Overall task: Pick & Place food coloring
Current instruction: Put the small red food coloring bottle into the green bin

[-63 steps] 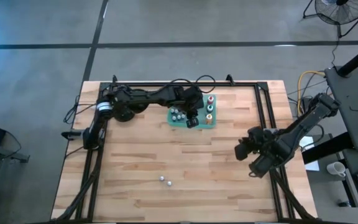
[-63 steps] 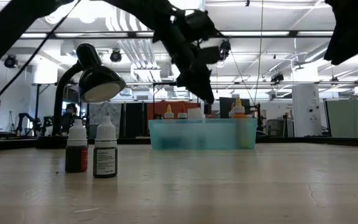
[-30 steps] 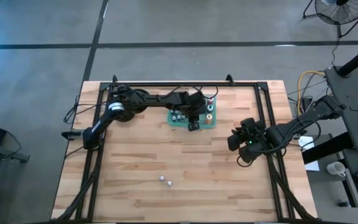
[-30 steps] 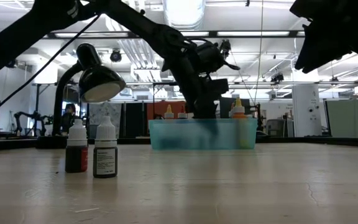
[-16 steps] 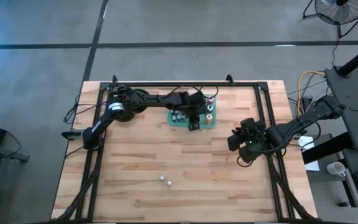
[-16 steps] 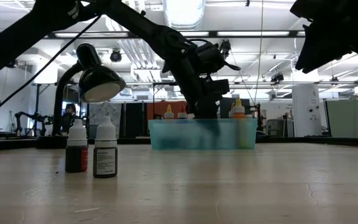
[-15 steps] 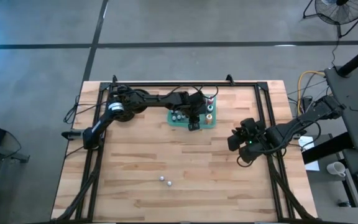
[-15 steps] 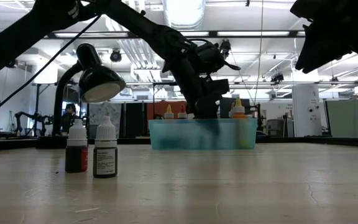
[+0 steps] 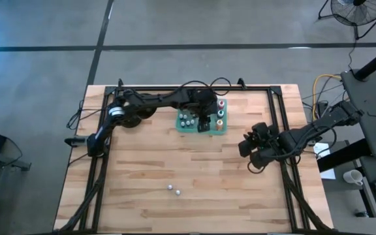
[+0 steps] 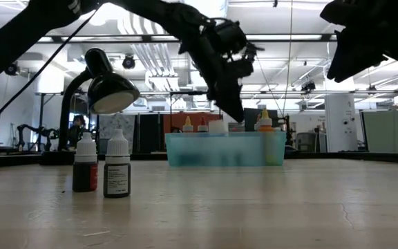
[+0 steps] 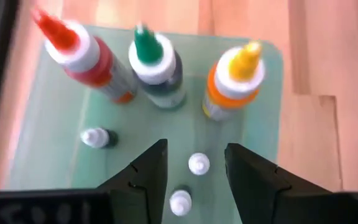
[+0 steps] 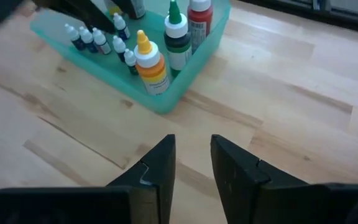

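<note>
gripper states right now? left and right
Left gripper: open, empty, above the green tray.
Right gripper: open, empty, over bare table beside the tray.

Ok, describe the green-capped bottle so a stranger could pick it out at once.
Find the translucent green tray at the far middle of the wooden table, under the left gripper. Three tall bottles stand in a row along its right end; the green-capped bottle is the middle one, between the red bottle and the orange bottle.
</note>
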{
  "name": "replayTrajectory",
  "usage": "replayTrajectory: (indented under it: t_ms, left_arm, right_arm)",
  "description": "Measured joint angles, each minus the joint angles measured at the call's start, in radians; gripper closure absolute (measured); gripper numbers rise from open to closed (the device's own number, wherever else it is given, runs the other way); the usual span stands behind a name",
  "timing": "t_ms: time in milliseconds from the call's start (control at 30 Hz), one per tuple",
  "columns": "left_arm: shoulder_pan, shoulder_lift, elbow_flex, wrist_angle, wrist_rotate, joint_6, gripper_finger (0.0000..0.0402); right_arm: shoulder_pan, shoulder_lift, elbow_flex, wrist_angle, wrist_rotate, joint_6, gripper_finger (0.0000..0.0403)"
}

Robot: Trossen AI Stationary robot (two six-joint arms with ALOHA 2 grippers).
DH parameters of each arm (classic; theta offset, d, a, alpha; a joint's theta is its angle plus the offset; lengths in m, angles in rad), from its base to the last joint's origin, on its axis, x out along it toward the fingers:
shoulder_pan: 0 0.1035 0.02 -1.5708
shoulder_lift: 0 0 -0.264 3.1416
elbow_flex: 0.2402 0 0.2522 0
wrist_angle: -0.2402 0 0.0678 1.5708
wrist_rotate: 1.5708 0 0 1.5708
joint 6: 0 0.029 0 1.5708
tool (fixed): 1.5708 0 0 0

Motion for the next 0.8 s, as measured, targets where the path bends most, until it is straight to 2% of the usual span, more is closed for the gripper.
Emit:
replayTrajectory:
  t_ms: [267,567,800]
  left_arm:
    - [-0.008,-0.075,0.035,-0.093,-0.028,0.037,0.0268]
    - [-0.013,-0.206,-0.032,-0.094,-0.029,-0.088,0.0268]
    - [-0.027,-0.260,-0.048,-0.089,-0.046,-0.212,0.0268]
  right_arm:
    - [-0.042,-0.001,0.000,0.014,0.003,-0.129,0.0298]
    - [-0.124,-0.002,-0.001,0.076,0.012,-0.291,0.0308]
    - [-0.175,-0.003,0.018,0.097,0.142,-0.381,0.0318]
